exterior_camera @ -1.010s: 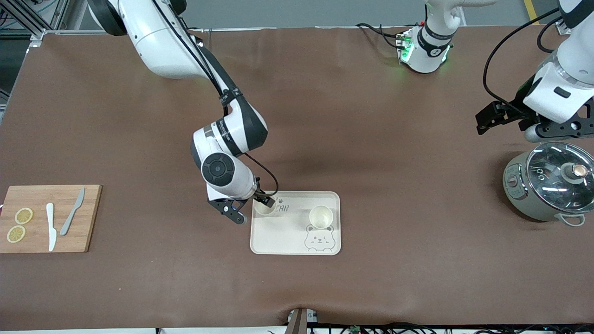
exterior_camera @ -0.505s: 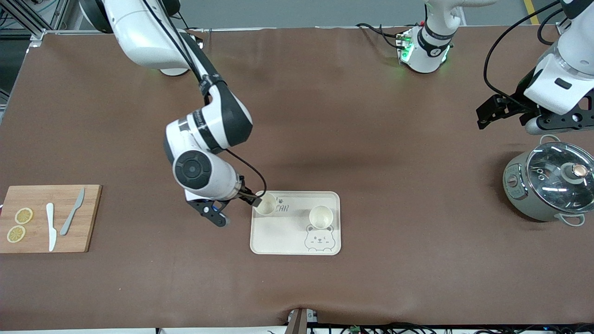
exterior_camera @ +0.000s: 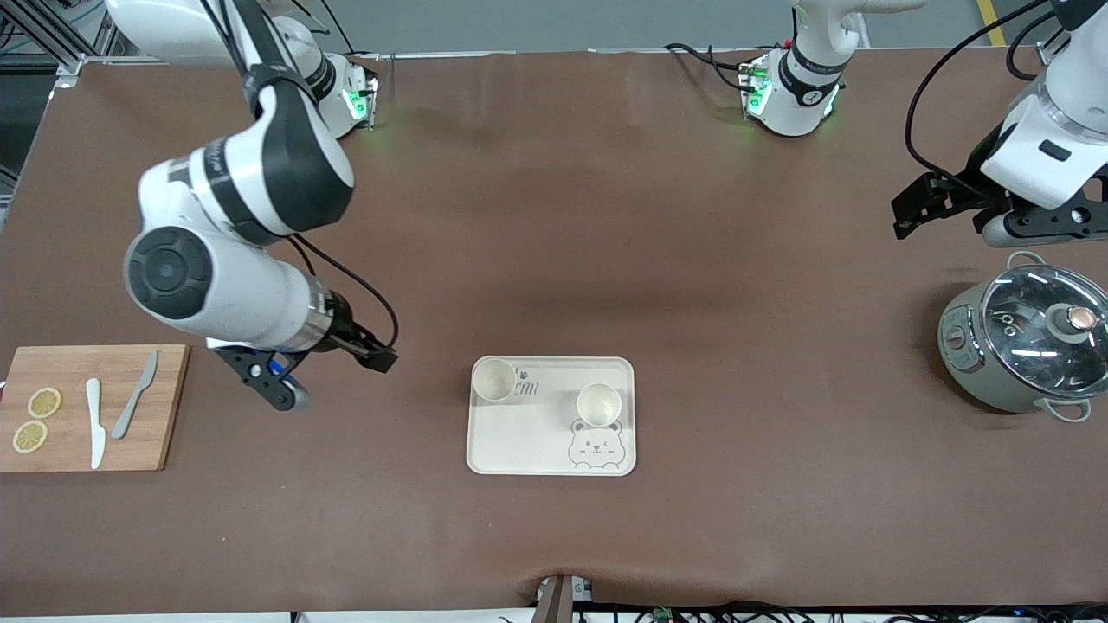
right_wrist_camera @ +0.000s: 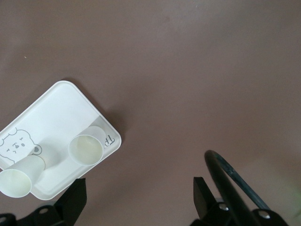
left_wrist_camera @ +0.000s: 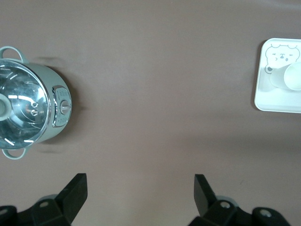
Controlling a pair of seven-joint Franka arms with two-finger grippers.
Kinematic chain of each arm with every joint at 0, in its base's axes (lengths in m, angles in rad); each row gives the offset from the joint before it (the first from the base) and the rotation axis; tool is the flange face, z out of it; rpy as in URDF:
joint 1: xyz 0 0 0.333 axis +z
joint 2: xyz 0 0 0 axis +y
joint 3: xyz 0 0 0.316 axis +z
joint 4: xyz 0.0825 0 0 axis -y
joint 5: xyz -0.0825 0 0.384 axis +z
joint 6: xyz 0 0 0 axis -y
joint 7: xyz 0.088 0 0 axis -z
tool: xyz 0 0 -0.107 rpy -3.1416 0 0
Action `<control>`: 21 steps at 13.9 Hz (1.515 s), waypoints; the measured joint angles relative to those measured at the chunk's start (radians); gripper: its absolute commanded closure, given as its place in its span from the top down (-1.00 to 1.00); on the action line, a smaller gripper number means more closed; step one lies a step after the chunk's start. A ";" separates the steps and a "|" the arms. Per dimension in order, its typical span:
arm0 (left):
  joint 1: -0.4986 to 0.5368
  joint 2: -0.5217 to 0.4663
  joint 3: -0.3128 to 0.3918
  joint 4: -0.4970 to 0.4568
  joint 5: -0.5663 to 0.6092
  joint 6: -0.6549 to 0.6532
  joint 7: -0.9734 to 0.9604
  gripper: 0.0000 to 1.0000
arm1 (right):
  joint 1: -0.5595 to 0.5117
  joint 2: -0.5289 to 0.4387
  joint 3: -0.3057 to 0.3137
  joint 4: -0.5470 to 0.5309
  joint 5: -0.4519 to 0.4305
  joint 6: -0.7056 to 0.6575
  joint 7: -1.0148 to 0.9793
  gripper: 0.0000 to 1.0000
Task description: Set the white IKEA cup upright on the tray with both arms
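Item: cream tray [exterior_camera: 528,433] with bear drawing, lying on the brown tabletop [exterior_camera: 606,216] about midway between the two arms' ends and toward the front camera. We count two white cups on it, both upright, mouths up: one cup [exterior_camera: 494,381] in the tray's corner toward the right arm's end, farther from the front camera, just beside the grey lettering; the second cup [exterior_camera: 598,403] toward the left arm's end, just above the bear's head. Neither cup is touched by anything. Right claw [exterior_camera: 333,368]: empty, hanging over bare tabletop between the wooden board [exterior_camera: 61,368] and the tray, well apart from the cups; in the right wrist view its two fingers [right_wrist_camera: 75,197] stand wide apart with nothing between them. Left claw [exterior_camera: 961,208]: empty, over the tabletop at the left arm's end, above the lidded pot [exterior_camera: 1021,346]; the left wrist view shows its fingers spread wide. This arm waits. Also present: a board bearing two lemon slices [exterior_camera: 35,420], a white knife [exterior_camera: 94,422] and a grey knife [exterior_camera: 134,394]. We judge the placing step finished, with both cups standing on the tray. What remains, in our judgement, is only for the arms to draw clear, keeping well off the tray so that neither cup is knocked.
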 measured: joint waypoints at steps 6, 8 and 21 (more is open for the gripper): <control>0.028 -0.021 0.001 0.000 0.000 0.000 0.043 1.00 | -0.122 -0.128 -0.005 -0.098 -0.021 -0.061 -0.281 1.00; 0.029 -0.021 0.001 -0.001 0.000 -0.002 0.046 1.00 | -0.158 -0.167 -0.005 -0.105 -0.040 -0.082 -0.372 1.00; 0.029 -0.027 -0.001 -0.001 0.000 -0.010 0.047 1.00 | -0.331 -0.500 0.008 -0.351 -0.103 -0.116 -0.774 1.00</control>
